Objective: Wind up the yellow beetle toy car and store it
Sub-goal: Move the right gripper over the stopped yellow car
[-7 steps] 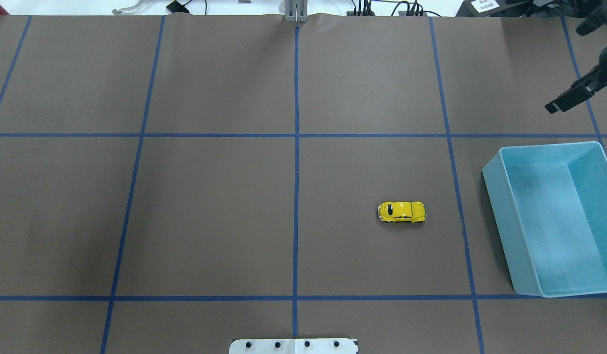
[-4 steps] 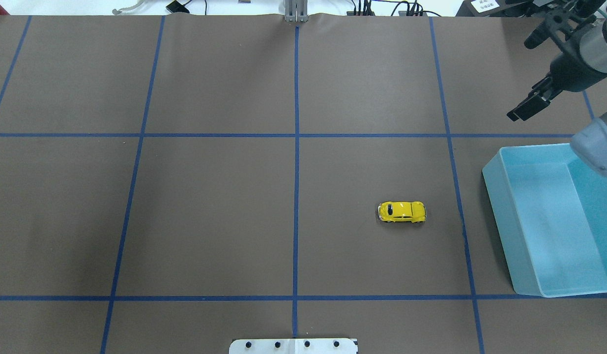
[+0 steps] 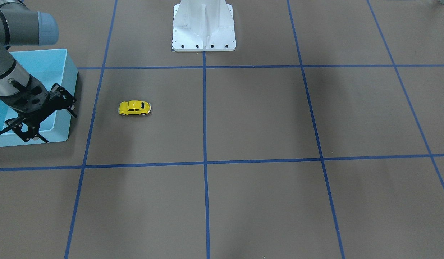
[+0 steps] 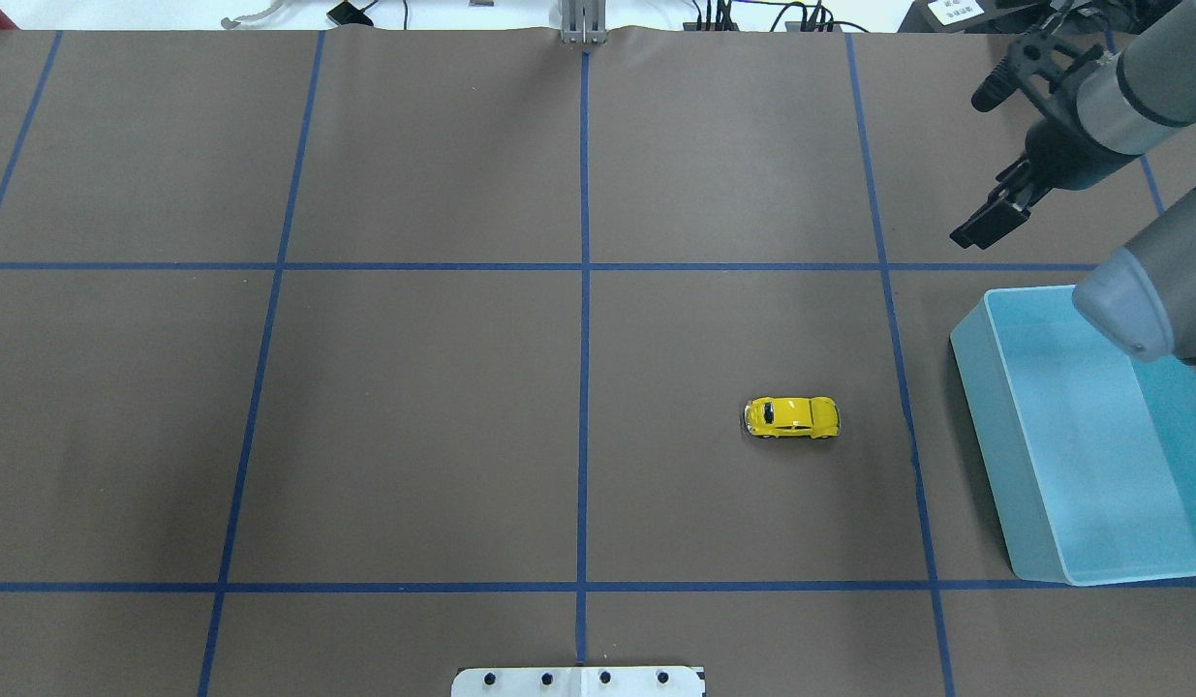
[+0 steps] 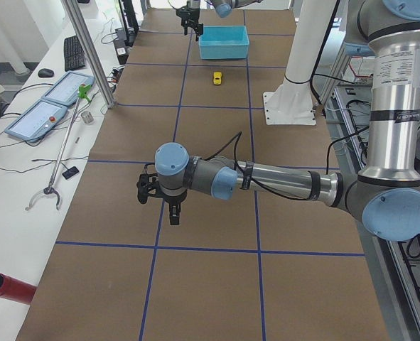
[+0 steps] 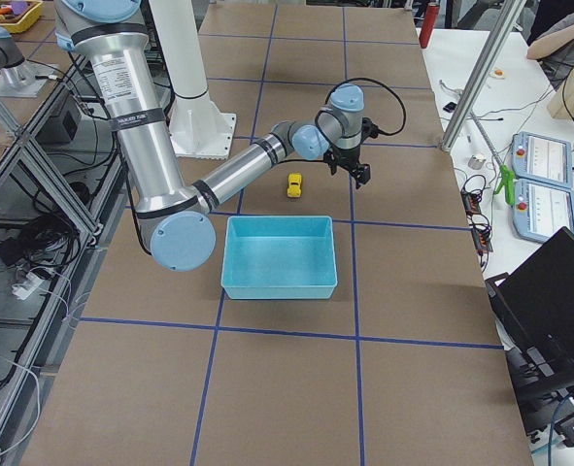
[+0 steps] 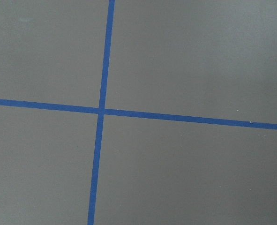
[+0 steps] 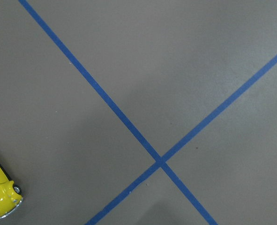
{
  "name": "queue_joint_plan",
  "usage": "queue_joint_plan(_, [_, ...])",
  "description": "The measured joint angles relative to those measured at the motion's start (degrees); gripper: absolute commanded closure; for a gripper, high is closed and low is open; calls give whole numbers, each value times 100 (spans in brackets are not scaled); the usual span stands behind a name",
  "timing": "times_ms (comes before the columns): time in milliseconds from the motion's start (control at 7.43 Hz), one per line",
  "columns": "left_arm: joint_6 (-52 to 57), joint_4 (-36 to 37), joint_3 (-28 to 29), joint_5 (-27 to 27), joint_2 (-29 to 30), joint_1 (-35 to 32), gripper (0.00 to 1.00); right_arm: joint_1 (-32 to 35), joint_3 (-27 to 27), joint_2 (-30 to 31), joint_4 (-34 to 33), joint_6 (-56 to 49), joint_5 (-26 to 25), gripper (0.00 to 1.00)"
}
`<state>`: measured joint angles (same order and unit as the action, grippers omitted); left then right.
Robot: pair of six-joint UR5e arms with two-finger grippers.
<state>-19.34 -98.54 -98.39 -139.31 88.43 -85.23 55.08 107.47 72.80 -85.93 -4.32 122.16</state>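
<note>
The yellow beetle toy car [image 4: 791, 417] stands on its wheels on the brown table, left of the light blue bin [image 4: 975, 387]. It also shows in the front view [image 3: 134, 107], the left view [image 5: 217, 77], the right view [image 6: 294, 184] and at the lower left edge of the right wrist view [image 8: 0, 194]. My right gripper [image 4: 970, 169] is open and empty, in the air beyond the bin's far corner, away from the car; it also shows in the front view [image 3: 60, 128]. My left gripper [image 5: 160, 206] hovers over bare table far from the car; I cannot tell if it is open.
The light blue bin [image 3: 65, 72] is empty, and my right arm's elbow hangs over it. The white robot base [image 3: 204, 36] stands at the table's near middle edge. Blue tape lines grid the brown table. Operator tablets and tools lie beyond the far edge.
My right arm has swung in from the right edge, its gripper moving left over the far right of the table. The car and bin have not moved.
</note>
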Motion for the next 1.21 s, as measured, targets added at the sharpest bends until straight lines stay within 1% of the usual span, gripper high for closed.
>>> queue_joint_plan(135, [0, 1, 5, 3, -1, -1, 1, -356, 77, -57, -140, 26, -136, 0])
queue_joint_plan(269, [0, 4, 8, 6, -4, -2, 1, -623, 118, -149, -438, 48, -231, 0])
queue_joint_plan(404, [0, 7, 13, 10, -10, -2, 1, -769, 168, -241, -763, 55, -254, 0])
queue_joint_plan(538, [0, 9, 18, 14, -14, -2, 1, -936, 238, -331, -951, 52, -230, 0])
queue_joint_plan(807, [0, 10, 21, 16, -21, -5, 1, -1369, 397, -379, -1031, -99, -119, 0])
queue_joint_plan(942, [0, 9, 16, 13, -51, -8, 1, -1602, 414, -364, -1006, -389, -235, 0])
queue_joint_plan(1211, [0, 1, -7, 10, -127, -10, 1, -1880, 429, -289, -986, -1281, -727, 0])
